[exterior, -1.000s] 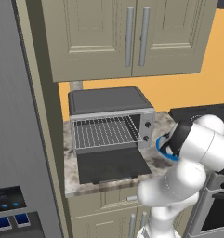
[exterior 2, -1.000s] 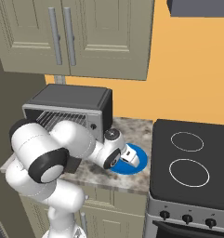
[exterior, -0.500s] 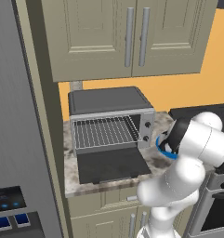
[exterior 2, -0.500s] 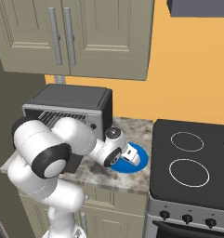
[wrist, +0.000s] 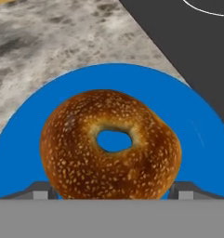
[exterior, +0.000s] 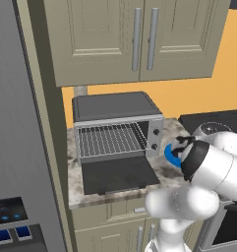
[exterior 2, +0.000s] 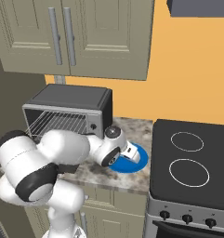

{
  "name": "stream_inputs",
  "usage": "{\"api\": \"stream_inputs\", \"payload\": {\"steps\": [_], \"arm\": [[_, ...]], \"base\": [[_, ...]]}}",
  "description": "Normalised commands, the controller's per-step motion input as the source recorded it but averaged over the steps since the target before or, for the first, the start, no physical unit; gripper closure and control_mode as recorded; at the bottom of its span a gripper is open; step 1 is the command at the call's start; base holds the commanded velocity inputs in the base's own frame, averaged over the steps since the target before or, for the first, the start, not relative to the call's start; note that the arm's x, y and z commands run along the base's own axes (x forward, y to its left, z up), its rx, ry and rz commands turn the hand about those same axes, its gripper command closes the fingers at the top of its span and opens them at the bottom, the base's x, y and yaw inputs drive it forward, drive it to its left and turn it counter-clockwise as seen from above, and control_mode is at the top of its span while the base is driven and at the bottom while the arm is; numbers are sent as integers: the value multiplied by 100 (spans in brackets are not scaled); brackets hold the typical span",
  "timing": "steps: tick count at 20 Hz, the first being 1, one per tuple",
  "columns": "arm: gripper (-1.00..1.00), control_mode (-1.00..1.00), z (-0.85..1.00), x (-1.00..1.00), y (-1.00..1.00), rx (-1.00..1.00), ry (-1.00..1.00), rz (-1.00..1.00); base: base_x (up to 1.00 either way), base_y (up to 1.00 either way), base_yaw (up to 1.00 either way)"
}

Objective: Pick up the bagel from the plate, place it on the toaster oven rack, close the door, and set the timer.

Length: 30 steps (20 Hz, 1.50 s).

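End effector spread wide, I see its fingertips flanking the bagel, which lies on the plate beside the toaster oven.

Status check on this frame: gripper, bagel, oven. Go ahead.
Gripper low over the plate, fingertips either side of the bagel, not clamped. Bagel flat on plate. Toaster oven door down, rack bare. Nothing in the way.

Seeded golden-brown bagel flat on blue plate; toaster oven door open.
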Motion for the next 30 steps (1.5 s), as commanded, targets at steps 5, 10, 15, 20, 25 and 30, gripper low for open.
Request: {"api": "stream_inputs", "payload": {"steps": [5,10,15,20,25,30], "arm": [[100,-100,64,-37,0,0,0,12],[100,-100,57,-52,13,0,0,14],[100,-100,50,-48,42,0,0,15],[100,-100,26,-45,66,-2,1,16],[100,-100,19,-34,74,-3,3,15],[100,-100,23,-6,75,-1,1,11]], "base": [[0,0,0],[0,0,0],[0,0,0],[0,0,0],[0,0,0],[0,0,0]]}}
